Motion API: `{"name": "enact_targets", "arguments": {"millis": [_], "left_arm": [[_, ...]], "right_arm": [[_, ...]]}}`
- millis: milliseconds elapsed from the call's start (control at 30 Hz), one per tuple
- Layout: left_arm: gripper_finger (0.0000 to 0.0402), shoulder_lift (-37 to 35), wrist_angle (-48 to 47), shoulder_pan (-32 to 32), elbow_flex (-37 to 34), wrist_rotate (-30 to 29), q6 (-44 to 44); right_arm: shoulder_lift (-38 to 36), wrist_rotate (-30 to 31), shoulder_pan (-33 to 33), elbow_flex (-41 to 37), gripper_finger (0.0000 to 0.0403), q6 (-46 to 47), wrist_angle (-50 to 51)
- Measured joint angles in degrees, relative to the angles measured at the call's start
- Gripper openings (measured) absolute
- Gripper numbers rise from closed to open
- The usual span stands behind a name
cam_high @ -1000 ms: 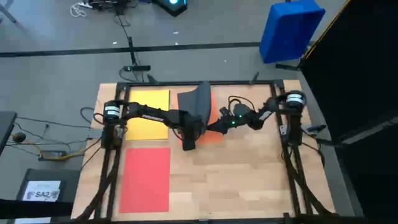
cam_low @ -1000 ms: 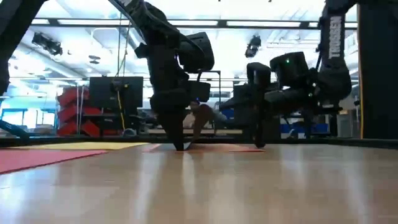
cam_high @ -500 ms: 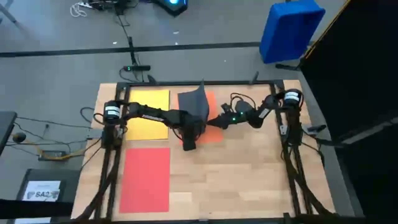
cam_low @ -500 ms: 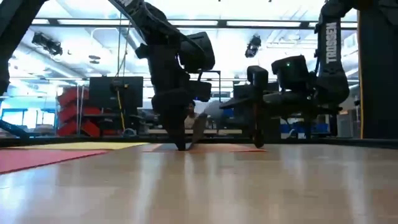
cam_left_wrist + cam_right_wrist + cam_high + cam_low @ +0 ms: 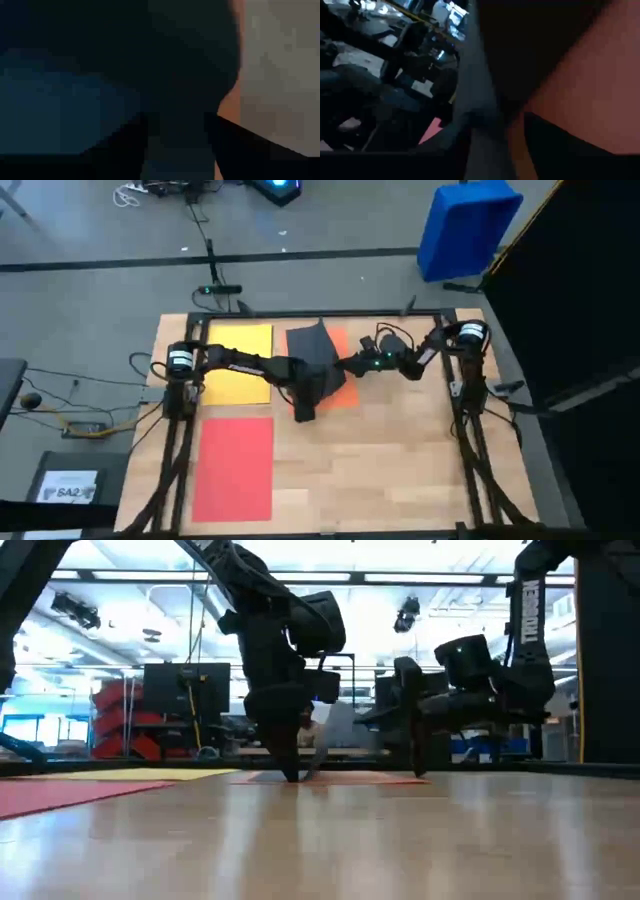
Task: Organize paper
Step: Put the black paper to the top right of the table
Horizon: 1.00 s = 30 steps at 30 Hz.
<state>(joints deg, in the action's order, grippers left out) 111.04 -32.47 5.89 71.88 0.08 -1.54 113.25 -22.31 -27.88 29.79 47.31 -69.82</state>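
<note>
So both arms are busy with the dark grey sheet (image 5: 318, 355) near the middle of the table's far edge. It sits over the orange sheet (image 5: 345, 392), which peeks out along its right side and near corner. The grey one isn't flat: from the low view its right part is lifted off the table and stands up at a slant, pale against the room behind.

The left gripper (image 5: 303, 406) reaches across from the table's left side and is planted nose-down at the near edge of the grey sheet, tips right at the table surface. In its own wrist view the two fingers (image 5: 125, 145) have dark paper running between them, but the jaws are part open, not clamped on that grey sheet.

The right gripper (image 5: 347, 367) comes in low from the right side, level with the table, at the grey sheet's right edge. Its wrist view shows the grey paper edge running into the gap between its fingers (image 5: 560, 137) with orange beneath, but it's part open too, not pinching the grey sheet.

The other paper is lying flat and untouched: the yellow sheet (image 5: 243, 340) at the far left corner area, partly under the left arm, and the red sheet (image 5: 234, 468) along the near left part of the table (image 5: 400, 470).

Off the table there's a blue bin (image 5: 466, 225) on the floor past the far right corner.
</note>
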Motion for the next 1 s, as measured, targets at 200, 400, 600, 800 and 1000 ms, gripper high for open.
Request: {"name": "enact_targets", "arguments": {"millis": [200, 400, 600, 800, 1000], "left_arm": [[0.0183, 0.0, 0.0, 0.0, 0.0, -0.1, 0.0], [0.0183, 0.0, -1.2, 0.0, 0.1, 0.0, -0.1], [0.0183, -0.1, -3.2, 0.0, 0.1, 0.0, -0.1], [0.0183, -0.1, -4.2, 0.0, 0.1, 0.0, -0.1], [0.0183, -0.1, -5.7, 0.0, 0.1, 0.0, 0.0]], "right_arm": [[0.3, -6.2, 0.0, 4.3, 0.0154, -0.6, 3.8], [0.4, -14.4, 0.4, 5.3, 0.0136, 2.3, 4.2], [0.4, -18.8, 0.5, 5.3, 0.0109, 2.8, 3.7], [0.4, -19.9, 0.5, 5.4, 0.0092, 4.9, 3.3], [0.4, -20.0, 0.5, 5.4, 0.0084, 7.1, 2.4]]}}
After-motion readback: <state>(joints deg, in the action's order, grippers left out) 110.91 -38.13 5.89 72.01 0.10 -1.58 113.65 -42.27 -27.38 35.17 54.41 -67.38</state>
